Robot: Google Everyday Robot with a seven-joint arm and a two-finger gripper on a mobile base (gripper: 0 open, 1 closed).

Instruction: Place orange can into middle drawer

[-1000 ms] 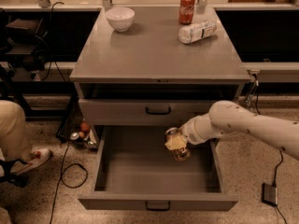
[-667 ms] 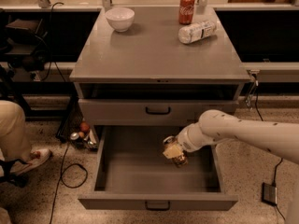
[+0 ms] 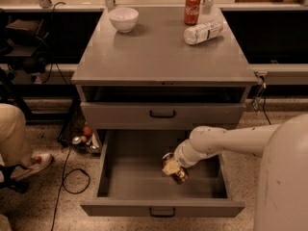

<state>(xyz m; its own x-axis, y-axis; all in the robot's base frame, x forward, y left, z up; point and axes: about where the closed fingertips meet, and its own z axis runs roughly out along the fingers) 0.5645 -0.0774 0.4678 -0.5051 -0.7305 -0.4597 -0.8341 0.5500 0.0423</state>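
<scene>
one pincer (image 3: pixel 172 168) grips the orange can (image 3: pixel 179 175) inside the open drawer (image 3: pixel 139 179) below the grey cabinet top (image 3: pixel 159 57).

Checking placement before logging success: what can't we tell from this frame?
Camera view, all:
- The can: mostly covered by the gripper, which is low in the open drawer. Its label is unreadable, and contact with the drawer floor is unclear.
- The drawer's right side: behind the arm.
- The recess under the tabletop: too dark.
- The small items on the ground left of it: too small to identify.
</scene>
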